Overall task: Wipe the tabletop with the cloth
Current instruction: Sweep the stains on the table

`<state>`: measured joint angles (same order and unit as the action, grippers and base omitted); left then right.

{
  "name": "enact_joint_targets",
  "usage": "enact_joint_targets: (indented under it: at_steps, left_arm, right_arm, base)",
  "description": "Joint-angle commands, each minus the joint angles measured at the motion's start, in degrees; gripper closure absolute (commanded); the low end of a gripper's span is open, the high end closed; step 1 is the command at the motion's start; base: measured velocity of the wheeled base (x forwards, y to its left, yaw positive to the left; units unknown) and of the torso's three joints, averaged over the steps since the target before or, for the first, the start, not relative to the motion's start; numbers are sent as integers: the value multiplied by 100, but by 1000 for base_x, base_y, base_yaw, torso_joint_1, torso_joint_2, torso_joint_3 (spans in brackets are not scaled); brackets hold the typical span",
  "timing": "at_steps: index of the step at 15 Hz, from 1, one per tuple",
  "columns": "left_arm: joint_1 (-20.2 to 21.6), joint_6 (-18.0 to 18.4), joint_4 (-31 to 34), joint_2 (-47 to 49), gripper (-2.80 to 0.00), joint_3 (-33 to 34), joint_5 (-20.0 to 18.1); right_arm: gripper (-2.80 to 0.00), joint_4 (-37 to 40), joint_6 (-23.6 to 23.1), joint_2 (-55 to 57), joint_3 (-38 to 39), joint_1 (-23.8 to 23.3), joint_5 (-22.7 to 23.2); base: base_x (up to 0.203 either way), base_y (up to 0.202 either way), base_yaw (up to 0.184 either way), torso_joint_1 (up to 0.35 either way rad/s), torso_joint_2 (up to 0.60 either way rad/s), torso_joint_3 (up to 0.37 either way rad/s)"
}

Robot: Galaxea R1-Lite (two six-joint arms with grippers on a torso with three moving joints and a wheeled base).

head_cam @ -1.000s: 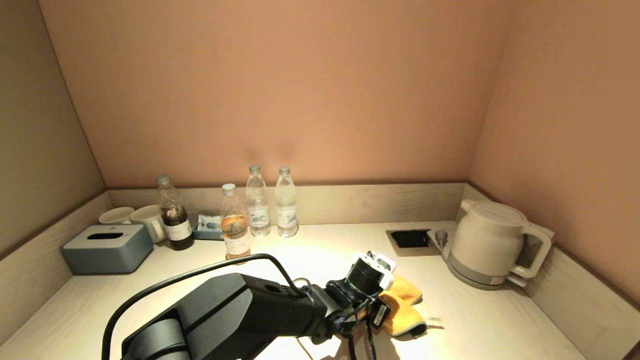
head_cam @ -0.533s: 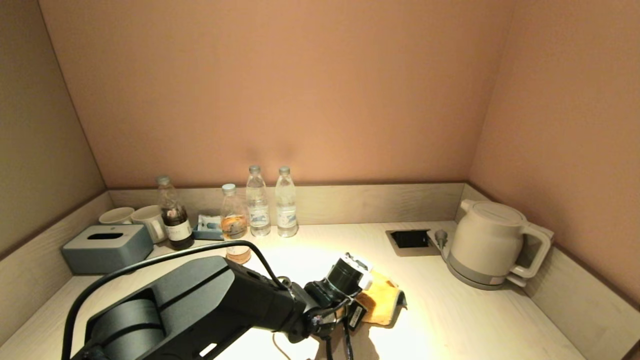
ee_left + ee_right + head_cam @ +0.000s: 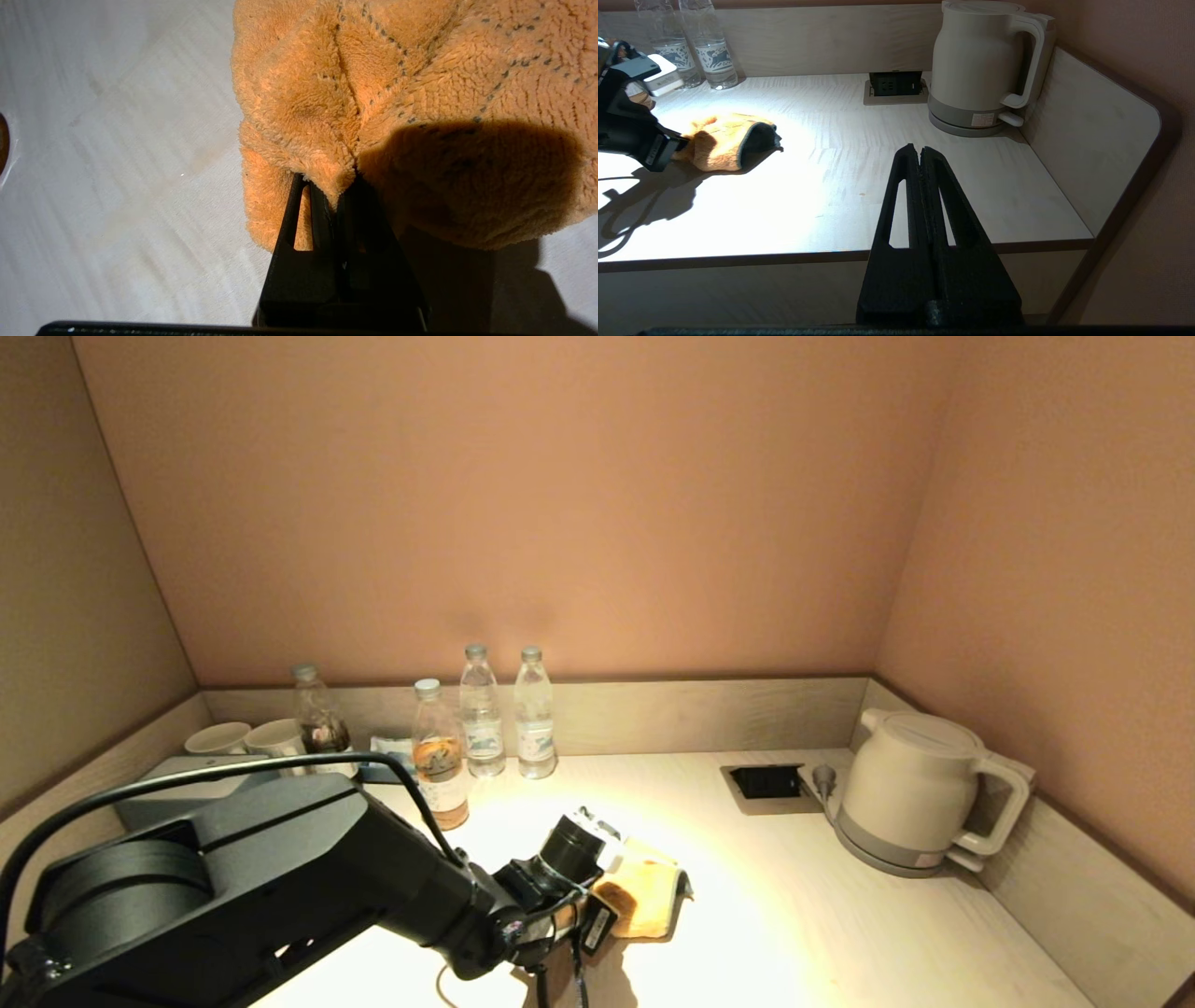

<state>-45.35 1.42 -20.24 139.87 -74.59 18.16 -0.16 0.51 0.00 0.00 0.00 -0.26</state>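
Note:
An orange fleece cloth (image 3: 647, 896) lies bunched on the pale wooden tabletop (image 3: 840, 933), near its middle. My left gripper (image 3: 337, 184) is shut on a fold of the cloth (image 3: 373, 93) and presses it onto the table. In the head view the left gripper (image 3: 611, 896) sits at the cloth's left edge, its fingers hidden by the wrist. The cloth also shows in the right wrist view (image 3: 721, 142). My right gripper (image 3: 920, 151) is shut and empty, held off the table's front edge on the right.
A white kettle (image 3: 920, 793) stands at the right, with a recessed socket (image 3: 766, 782) beside it. Several bottles (image 3: 481, 719), two cups (image 3: 247, 739) and a grey tissue box (image 3: 159, 775) line the back left. Walls enclose the table on three sides.
My left gripper has dragged the cloth leftward across the table, from right of centre to the middle. The left arm now covers more of the tissue box and dark bottle.

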Motion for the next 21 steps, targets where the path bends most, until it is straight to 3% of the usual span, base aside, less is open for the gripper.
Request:
enact_joint_targets:
  at_steps: [1,6,9,16,18,21]
  left_arm:
    - [148,67,-286,-451,0,480,12]
    - [670,440,-1025,-1153,0,1846,95]
    - [1480,966,-1929,-1348,0,2653,84]
    - [2312,1308,-2626,-1295,0,3127,6]
    - [2808,1322,-2806,-1296,0,3468,-32]
    - [3197,1469,-3091,-1290,0,3725,-41]
  right_arm:
    - [0,-2,2,0,0,0,0]
    - [0,-2,2,0,0,0,0]
    - [0,-2,2,0,0,0,0]
    - [0,-2,2,0,0,0,0]
    - [0,-2,2,0,0,0,0]
    - [0,-2,2,0,0,0,0]
  base:
    - [0,0,0,0,0,0]
    - [0,0,0,0,0,0]
    - [0,0,0,0,0,0]
    - [0,0,0,0,0,0]
    - [0,0,0,0,0,0]
    - [0,0,0,0,0,0]
